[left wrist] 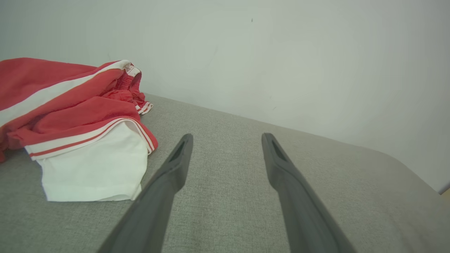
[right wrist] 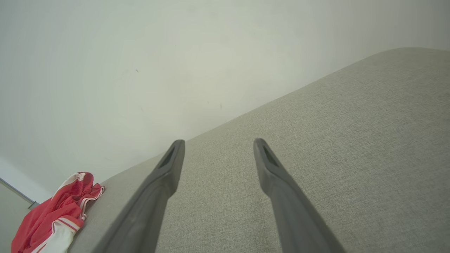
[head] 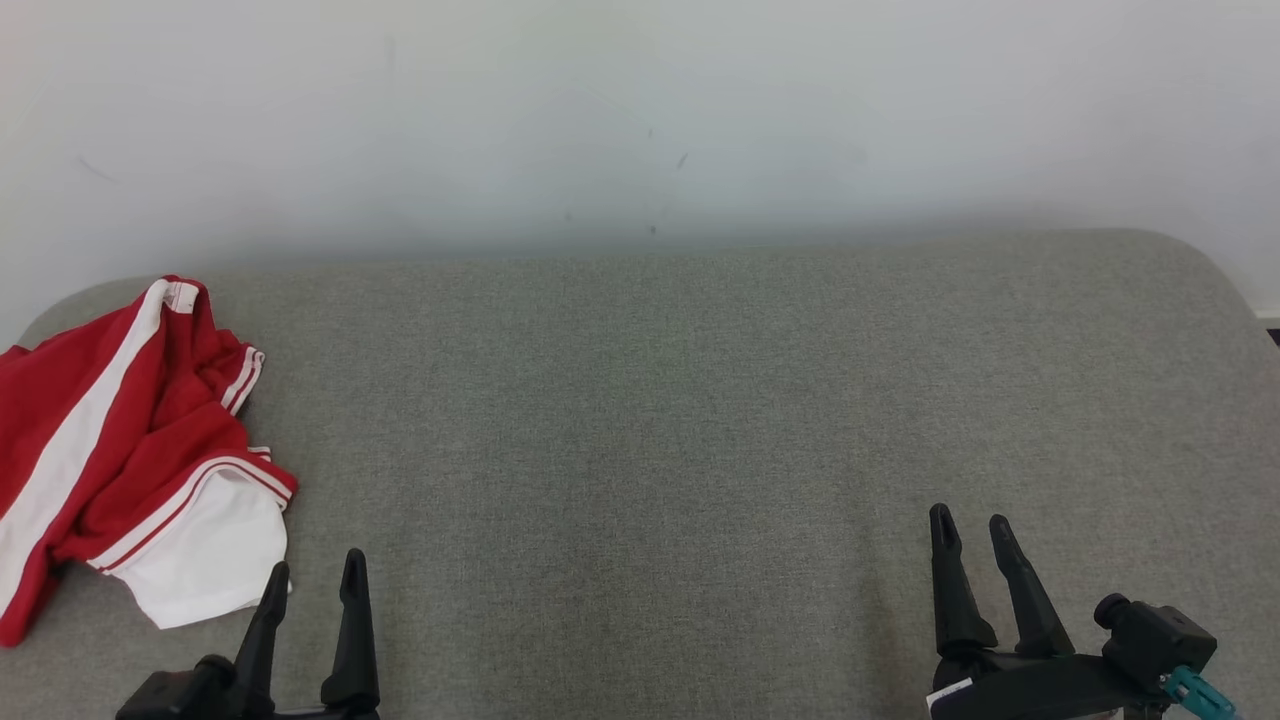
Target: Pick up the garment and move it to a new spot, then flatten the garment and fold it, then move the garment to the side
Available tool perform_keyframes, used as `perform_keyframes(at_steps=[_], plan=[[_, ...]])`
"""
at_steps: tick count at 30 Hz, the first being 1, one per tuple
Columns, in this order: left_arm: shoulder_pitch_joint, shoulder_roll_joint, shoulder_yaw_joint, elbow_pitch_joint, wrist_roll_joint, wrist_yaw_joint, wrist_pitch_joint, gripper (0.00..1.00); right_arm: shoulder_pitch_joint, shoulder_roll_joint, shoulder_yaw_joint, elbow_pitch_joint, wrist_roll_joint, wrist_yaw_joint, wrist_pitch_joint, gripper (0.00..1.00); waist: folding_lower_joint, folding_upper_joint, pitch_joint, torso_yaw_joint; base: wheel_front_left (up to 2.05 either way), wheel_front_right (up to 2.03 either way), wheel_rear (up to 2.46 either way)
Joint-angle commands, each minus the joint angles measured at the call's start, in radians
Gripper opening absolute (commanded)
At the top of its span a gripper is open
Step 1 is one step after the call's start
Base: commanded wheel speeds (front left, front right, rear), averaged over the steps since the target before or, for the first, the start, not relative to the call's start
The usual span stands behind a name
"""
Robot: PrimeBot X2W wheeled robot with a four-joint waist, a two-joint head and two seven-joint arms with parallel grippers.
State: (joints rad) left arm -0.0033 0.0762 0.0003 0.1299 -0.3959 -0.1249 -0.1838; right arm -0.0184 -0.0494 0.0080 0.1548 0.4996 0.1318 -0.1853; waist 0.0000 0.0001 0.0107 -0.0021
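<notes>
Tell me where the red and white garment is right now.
The garment lies crumpled at the far left of the grey cushion in the head view, close beside the open left gripper.

A plain white wall (head: 640,110) stands at the back. It is bare but for a few small dark marks (head: 653,230) and thin scratches. In front of it sits a wide tabletop (head: 700,400) covered in rough grey cloth. Its far corners are round. The cloth looks woven and a bit fuzzy. The light is soft and even, with a faint shadow where wall and tabletop meet. At the far right, a small strip of pale skirting (head: 1268,318) peeks out.
</notes>
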Motion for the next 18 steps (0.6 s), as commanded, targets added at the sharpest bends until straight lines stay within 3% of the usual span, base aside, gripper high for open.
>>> perform_keyframes(at_steps=[1, 18], plan=[[0.005, 0.007, -0.002, -0.009, 0.030, -0.008, -0.009, 1.00, 0.003, -0.001, -0.001, -0.009, -0.024, -0.001, -0.008, 1.00, 0.0000, -0.0001, 0.000, 0.000, 0.00, 0.00, 0.00], [0.021, 0.004, 0.024, 0.020, 0.170, -0.006, -0.046, 1.00, 0.012, -0.001, -0.025, 0.007, -0.186, -0.002, -0.044, 1.00, 0.0000, -0.0001, -0.006, -0.003, 0.00, 0.00, 0.00]])
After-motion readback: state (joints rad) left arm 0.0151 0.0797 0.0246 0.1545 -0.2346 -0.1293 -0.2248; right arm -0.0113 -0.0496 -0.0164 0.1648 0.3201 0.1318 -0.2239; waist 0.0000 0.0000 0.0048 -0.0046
